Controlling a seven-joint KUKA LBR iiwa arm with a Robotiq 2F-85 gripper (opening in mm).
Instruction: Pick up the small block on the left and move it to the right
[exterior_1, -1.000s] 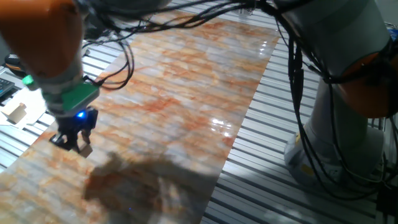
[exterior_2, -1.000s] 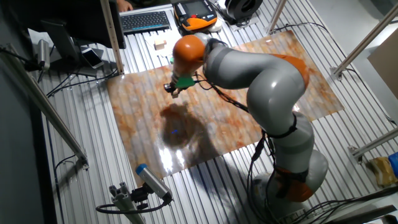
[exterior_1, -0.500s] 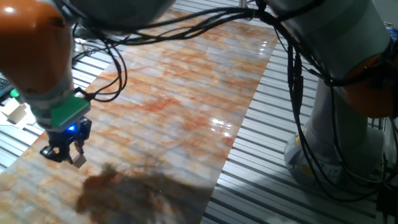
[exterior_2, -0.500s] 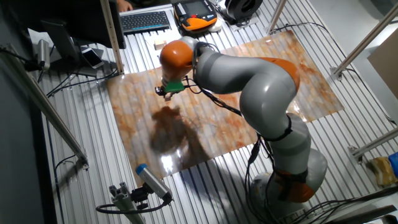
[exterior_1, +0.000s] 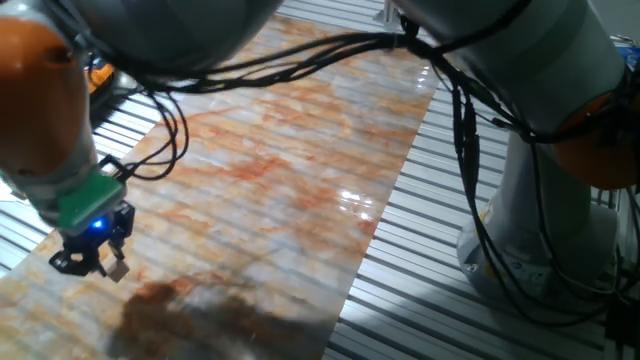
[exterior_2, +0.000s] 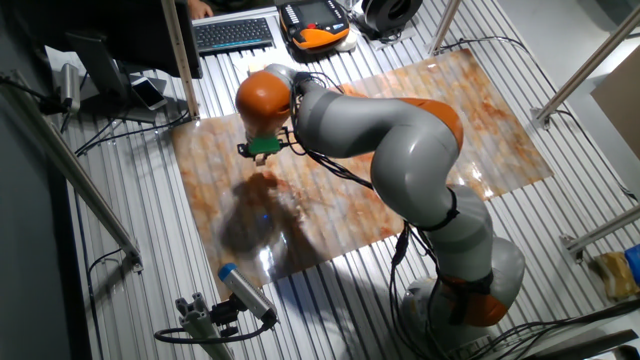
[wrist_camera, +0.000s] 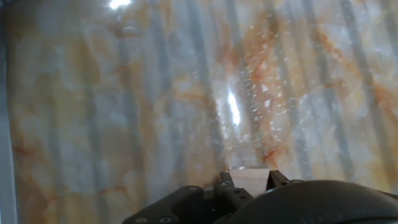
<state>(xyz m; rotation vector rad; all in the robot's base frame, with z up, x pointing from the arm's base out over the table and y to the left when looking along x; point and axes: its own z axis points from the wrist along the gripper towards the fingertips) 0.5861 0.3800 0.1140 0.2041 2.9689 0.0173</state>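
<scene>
My gripper (exterior_1: 92, 263) hangs just above the marbled orange and white sheet (exterior_1: 300, 150) near its left end in one fixed view. It is shut on the small block (exterior_1: 118, 270), a tiny light-tan cube that shows at the fingertips. In the hand view the small block (wrist_camera: 249, 178) sits pinched between the two dark fingers at the bottom edge, with the sheet below. In the other fixed view the gripper (exterior_2: 258, 156) is over the sheet's near-left part, and the block is small but visible at the fingertips.
The sheet lies on a slatted metal table (exterior_1: 440, 260). The arm's white base (exterior_1: 550, 200) stands at the right. A keyboard (exterior_2: 235, 33) and an orange-and-black pendant (exterior_2: 318, 20) lie beyond the sheet. The sheet's edge (wrist_camera: 6, 124) shows at the left of the hand view.
The gripper has moved steadily left and toward the near edge in one fixed view, still holding the small block. Its shadow on the sheet has moved with it.
</scene>
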